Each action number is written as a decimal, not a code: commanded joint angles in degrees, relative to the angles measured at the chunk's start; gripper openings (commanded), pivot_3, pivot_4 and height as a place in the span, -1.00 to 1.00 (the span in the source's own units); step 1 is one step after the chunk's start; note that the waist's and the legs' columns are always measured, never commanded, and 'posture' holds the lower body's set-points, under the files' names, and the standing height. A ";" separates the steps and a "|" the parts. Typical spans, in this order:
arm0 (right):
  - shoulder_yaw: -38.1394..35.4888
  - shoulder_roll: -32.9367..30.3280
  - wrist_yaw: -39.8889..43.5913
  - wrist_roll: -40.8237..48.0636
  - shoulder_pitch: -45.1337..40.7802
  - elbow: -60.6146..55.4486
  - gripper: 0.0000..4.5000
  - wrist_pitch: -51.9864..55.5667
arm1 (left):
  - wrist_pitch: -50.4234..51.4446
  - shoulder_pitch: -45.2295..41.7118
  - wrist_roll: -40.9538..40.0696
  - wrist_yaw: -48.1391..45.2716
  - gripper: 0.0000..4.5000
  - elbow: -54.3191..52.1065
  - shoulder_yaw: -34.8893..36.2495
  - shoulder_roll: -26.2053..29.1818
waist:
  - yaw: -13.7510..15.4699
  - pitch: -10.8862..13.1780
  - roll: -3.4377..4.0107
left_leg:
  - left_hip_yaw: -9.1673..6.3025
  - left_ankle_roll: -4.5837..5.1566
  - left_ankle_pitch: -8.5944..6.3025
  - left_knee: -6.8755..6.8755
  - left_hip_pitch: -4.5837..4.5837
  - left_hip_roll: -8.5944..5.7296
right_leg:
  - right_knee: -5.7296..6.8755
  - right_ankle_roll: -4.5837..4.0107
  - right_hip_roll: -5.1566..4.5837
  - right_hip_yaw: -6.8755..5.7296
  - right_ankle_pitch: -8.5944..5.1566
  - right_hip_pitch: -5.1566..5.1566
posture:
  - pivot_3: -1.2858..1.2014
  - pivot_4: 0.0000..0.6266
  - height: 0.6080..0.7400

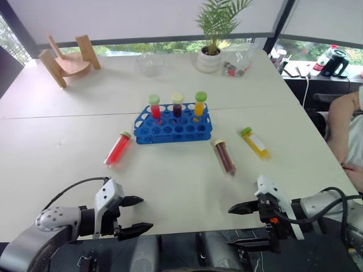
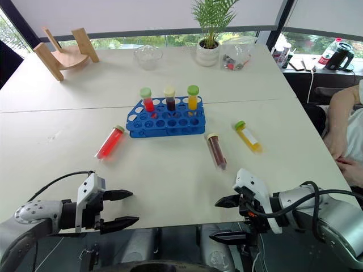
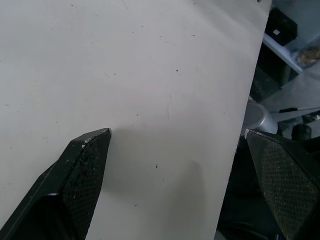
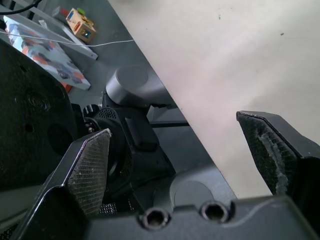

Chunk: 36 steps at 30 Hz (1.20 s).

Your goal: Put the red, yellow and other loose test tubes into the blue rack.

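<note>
Three loose tubes lie flat on the white surface (image 1: 187,187) around the blue rack (image 1: 173,127). The red tube (image 1: 117,149) lies just off the rack's near left corner, its green cap toward the rack. The brown tube (image 1: 224,156) lies off the near right corner, cream cap toward the rack, and the yellow tube (image 1: 255,142) lies a little further right, slanting the same way. The rack itself stands mid-surface with three capped tubes already upright in its back row; its front rows look free.

No tube has been lifted yet, so the step in hand looks like the first reach. The left hand (image 1: 133,215) hangs at the near edge of the surface with its fingers spread wide and nothing between them; the red tube lies well ahead of it, toward the rack. The right hand (image 1: 245,224) hovers just off the near edge, likewise wide apart and empty, with the brown tube ahead of it and the yellow one beyond that.

To do this well, each hand should probably take the tube on its own side, closing across the tube's width near the cap, so the tube can be swung upright, cap up, and lowered straight into a front hole without knocking the standing tubes. A smooth round tube may roll away if nudged first.

A potted plant (image 1: 211,51) and a wooden stand (image 1: 68,59) sit at the far edge.
</note>
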 commanded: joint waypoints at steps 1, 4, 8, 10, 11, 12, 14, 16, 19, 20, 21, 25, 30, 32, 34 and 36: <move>-1.60 -1.11 0.27 0.03 0.07 -1.12 1.00 -1.29 | -1.47 -0.23 0.00 -1.48 0.97 0.94 0.69 0.45 | -0.07 0.00 0.01 | 0.00 0.01 0.00 -0.04 0.00 0.00 | 0.00 -0.01 0.01 0.00 -0.02 -0.01 | 0.03 -0.52 1.00; -1.56 -1.31 0.04 0.74 -0.30 -1.23 1.00 -0.99 | -1.90 -0.09 0.45 -1.96 0.97 1.15 0.09 0.53 | -0.09 -0.01 0.01 | -0.03 0.01 0.00 -0.14 0.01 0.01 | 0.00 -0.01 0.04 0.00 -0.03 -0.04 | 0.03 -0.52 1.00; -0.57 -1.51 -0.28 0.19 -1.55 -0.77 1.00 -0.97 | -1.79 -0.56 0.63 -1.43 0.97 0.38 -1.12 0.20 | -0.11 -0.01 0.01 | -0.03 0.01 0.00 -0.16 0.02 0.01 | 0.00 -0.02 0.04 0.00 -0.03 -0.04 | 0.03 -0.52 1.00; -0.12 -1.66 -0.19 -0.04 -2.08 -0.47 1.00 -1.03 | -1.64 -1.53 1.01 -1.22 0.97 0.44 -2.41 -0.11 | -0.03 -0.01 0.01 | -0.02 0.01 0.00 -0.16 0.02 0.00 | 0.00 -0.02 0.03 0.01 -0.03 -0.04 | 0.03 -0.52 1.00; 0.21 -1.86 -0.11 -0.32 -2.29 -0.42 1.00 -1.08 | -2.01 -1.97 1.59 -1.63 0.97 0.66 -3.18 0.07 | 0.02 -0.01 0.01 | -0.02 0.01 0.00 -0.15 0.02 -0.01 | 0.00 -0.02 0.02 0.01 -0.03 -0.04 | 0.03 -0.52 1.00; 0.41 -2.12 0.02 -0.55 -2.40 -0.44 1.00 -1.14 | -2.23 -2.40 1.94 -1.84 0.97 0.88 -3.67 0.19 | 0.02 -0.01 0.01 | -0.02 0.01 0.00 -0.15 0.02 -0.01 | 0.00 -0.02 0.02 0.01 -0.04 -0.03 | 0.03 -0.52 1.00; 0.60 -2.21 0.01 -0.67 -2.52 -0.29 1.00 -1.21 | -1.99 -3.59 1.86 -1.64 0.97 1.27 -4.19 -0.02 | 0.00 -0.01 0.01 | -0.01 0.01 0.00 -0.15 0.02 -0.02 | -0.02 -0.02 0.01 0.02 -0.04 -0.03 | 0.03 -0.52 1.00; 0.67 -2.06 -0.01 -1.01 -2.45 -0.06 1.00 -1.53 | -1.63 -4.91 1.75 -1.03 0.97 1.48 -4.71 -0.52 | 0.00 -0.01 0.01 | -0.02 0.01 0.00 -0.16 0.02 -0.02 | -0.01 0.00 0.01 0.01 -0.05 -0.03 | 0.03 -0.52 1.00; 0.61 -1.49 -0.67 -1.91 -2.59 0.21 1.00 -2.32 | -0.99 -6.32 2.11 -0.42 0.97 1.09 -5.99 -0.74 | -0.06 -0.01 0.01 | -0.02 0.01 0.00 -0.17 0.02 -0.01 | -0.01 0.00 0.03 0.01 -0.05 -0.03 | 0.03 -0.52 1.00; 0.59 -1.42 -0.71 -2.02 -2.62 0.38 1.00 -2.46 | -0.61 -6.78 2.13 -0.10 0.97 0.83 -6.41 -0.93 | -0.07 -0.01 0.01 | -0.03 0.01 0.00 -0.17 0.02 -0.01 | -0.01 0.00 0.03 0.01 -0.05 -0.03 | 0.03 -0.52 1.00; 0.48 -1.45 -0.72 -2.02 -2.56 0.49 1.00 -2.55 | -0.14 -7.25 2.09 0.31 0.97 0.50 -6.84 -1.10 | -0.07 -0.01 0.01 | -0.03 0.01 0.00 -0.17 0.02 -0.01 | -0.01 0.00 0.03 0.01 -0.05 -0.03 | 0.03 -0.52 1.00; -0.88 -1.91 -0.44 -1.50 -2.36 0.92 1.00 -2.57 | 2.17 -9.80 1.05 2.12 0.97 -0.61 -7.69 -1.72 | -0.02 -0.01 0.01 | -0.03 0.01 0.00 -0.17 0.02 -0.02 | -0.01 0.01 0.02 0.01 -0.05 -0.03 | 0.03 -0.52 1.00; -9.76 -3.31 -1.44 7.43 -16.45 7.72 1.00 2.35 | 9.95 -20.82 -5.22 3.47 0.97 -0.48 -4.82 -1.44 | -0.23 0.10 0.06 | -0.03 0.01 0.00 -0.12 0.02 -0.02 | 0.00 0.02 0.03 0.02 -0.03 -0.01 | 0.03 -0.52 1.00; -8.95 -6.65 -1.30 5.80 -29.23 16.65 1.00 3.61 | 13.77 -29.50 -8.80 1.13 0.97 -0.29 -3.68 1.45 | -0.40 0.49 0.19 | 0.00 0.00 0.00 0.14 0.01 -0.01 | 0.09 -0.04 0.04 0.02 0.09 -0.01 | 0.03 -0.52 1.00; -4.92 -9.09 -0.33 2.28 -36.94 22.68 1.00 3.58 | 15.38 -35.12 -10.51 -0.44 0.97 -0.02 -3.51 3.16 | -0.28 0.42 0.15 | 0.00 -0.04 0.04 0.11 -0.04 -0.03 | 0.06 -0.06 0.04 0.02 0.17 -0.06 | 0.03 -0.52 1.00; 2.81 -11.21 1.95 -3.31 -43.34 27.92 1.00 3.15 | 16.05 -40.15 -10.55 -0.52 0.97 0.33 -4.07 4.07 | -0.16 0.40 0.12 | -0.01 0.00 0.01 0.00 0.00 -0.02 | 0.02 0.00 0.05 0.00 0.09 -0.03 | 0.03 -0.52 1.00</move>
